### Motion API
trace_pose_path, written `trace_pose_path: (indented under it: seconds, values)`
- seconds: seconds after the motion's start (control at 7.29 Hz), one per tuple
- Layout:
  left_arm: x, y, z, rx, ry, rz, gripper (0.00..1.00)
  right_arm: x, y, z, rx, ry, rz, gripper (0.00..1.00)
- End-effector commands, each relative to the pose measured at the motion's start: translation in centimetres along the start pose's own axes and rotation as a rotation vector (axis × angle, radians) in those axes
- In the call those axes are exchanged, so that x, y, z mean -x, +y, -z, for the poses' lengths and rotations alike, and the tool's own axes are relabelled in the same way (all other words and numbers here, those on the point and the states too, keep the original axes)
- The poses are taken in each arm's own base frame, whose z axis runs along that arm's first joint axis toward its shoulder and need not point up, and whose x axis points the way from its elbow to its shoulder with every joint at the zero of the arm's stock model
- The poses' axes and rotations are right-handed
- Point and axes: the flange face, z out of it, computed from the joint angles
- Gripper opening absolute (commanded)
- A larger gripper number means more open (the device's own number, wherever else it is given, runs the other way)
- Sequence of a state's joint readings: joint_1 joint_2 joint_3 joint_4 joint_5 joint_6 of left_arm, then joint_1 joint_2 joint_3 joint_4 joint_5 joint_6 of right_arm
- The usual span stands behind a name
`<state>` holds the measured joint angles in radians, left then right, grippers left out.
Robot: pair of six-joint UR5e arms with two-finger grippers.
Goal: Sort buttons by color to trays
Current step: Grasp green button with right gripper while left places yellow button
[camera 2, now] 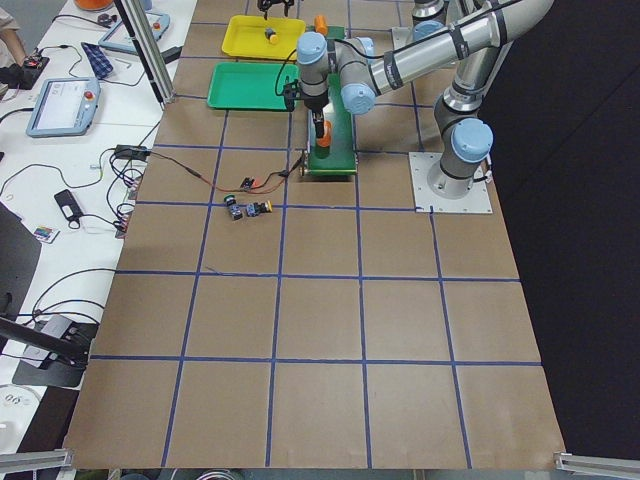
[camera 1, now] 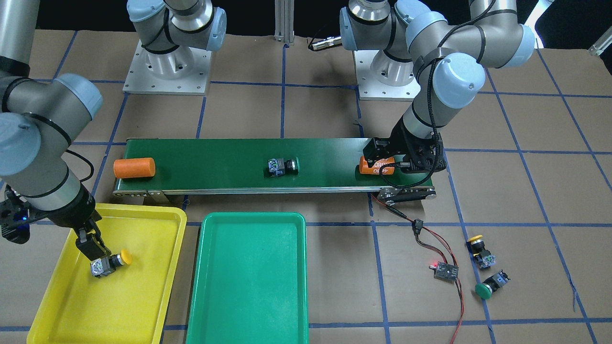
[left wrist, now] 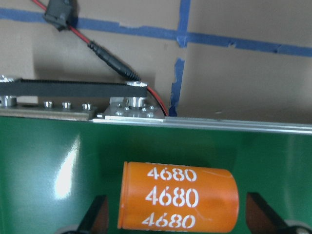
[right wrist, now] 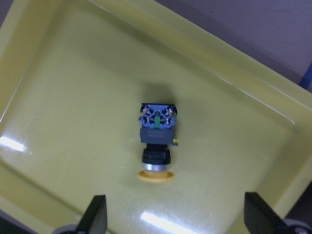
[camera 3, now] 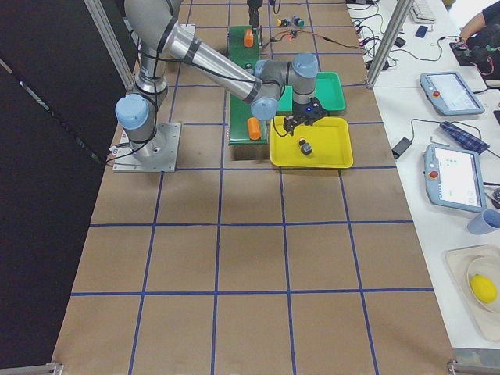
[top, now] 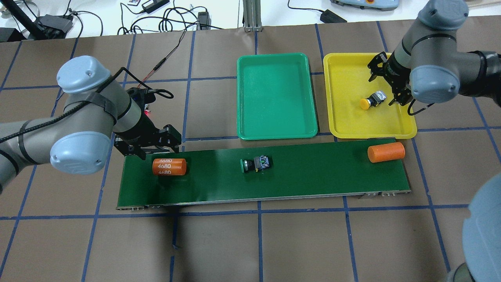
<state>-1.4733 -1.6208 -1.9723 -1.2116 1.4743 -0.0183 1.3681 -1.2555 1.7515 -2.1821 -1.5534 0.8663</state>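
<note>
Yellow button (right wrist: 156,146) lies inside yellow tray (right wrist: 73,97) (off rims).

The only legible marking is "4680", printed in white digits three times, row above row. It stands on the side of the orange cylinder (left wrist: 178,197) lying at the end of the conveyor belt (top: 313,176) on the robot's left. In the front-facing view the same digits stand upside down and partly hidden. The screens of the tablets (camera 3: 451,176), well apart from the belt, are too small to read.
</note>
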Motion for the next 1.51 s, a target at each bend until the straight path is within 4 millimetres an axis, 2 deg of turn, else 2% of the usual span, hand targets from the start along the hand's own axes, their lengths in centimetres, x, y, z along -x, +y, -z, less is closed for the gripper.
trace_pose_path:
  seconds: [0.0, 0.14, 0.41, 0.55, 0.69, 0.82, 0.96, 1.1, 1.23, 1.37]
  values:
    - [4.6, -5.2, 6.8, 0.019, 0.015, -0.032, 1.0, 0.3, 6.7, 6.1, 0.016, 0.003, 0.081, 1.0]
    - [8.6, -8.4, 6.1, 0.028, 0.025, -0.09, 1.0, 0.6, 9.8, 8.2, 0.015, -0.005, 0.132, 1.0]
    - [15.1, -16.9, 2.4, -0.045, 0.009, -0.1, 1.0, -2.9, 12.8, 11.1, 0.11, 0.128, 0.128, 1.0]
    - [16.8, -19.7, 0.2, -0.024, 0.018, -0.142, 1.0, -3.5, 14.1, 12.4, 0.112, 0.122, 0.048, 1.0]
    - [17.7, -21.8, -2.1, -0.029, 0.016, -0.14, 1.0, -3.2, 16.0, 11.0, 0.174, 0.124, 0.022, 1.0]
    - [18.4, -23.3, -4.3, -0.072, -0.003, -0.149, 1.0, -3.0, 18.4, 9.9, 0.216, 0.121, 0.041, 1.0]
    - [19.5, -23.9, -6.2, -0.059, 0.001, -0.142, 1.0, -3.2, 21.3, 8.6, 0.223, 0.163, -0.017, 1.0]
    - [20.7, -24.0, -7.1, -0.049, 0.007, -0.128, 1.0, -2.8, 22.6, 7.4, 0.203, 0.128, -0.02, 1.0]
    - [22.9, -24.0, -7.3, -0.05, 0.01, -0.097, 1.0, -2.5, 23.4, 7.2, 0.174, 0.055, -0.031, 1.0]
    - [22.9, -23.5, -8.3, -0.032, 0.015, -0.097, 1.0, -3.1, 24.5, 6.5, 0.177, 0.07, -0.071, 1.0]
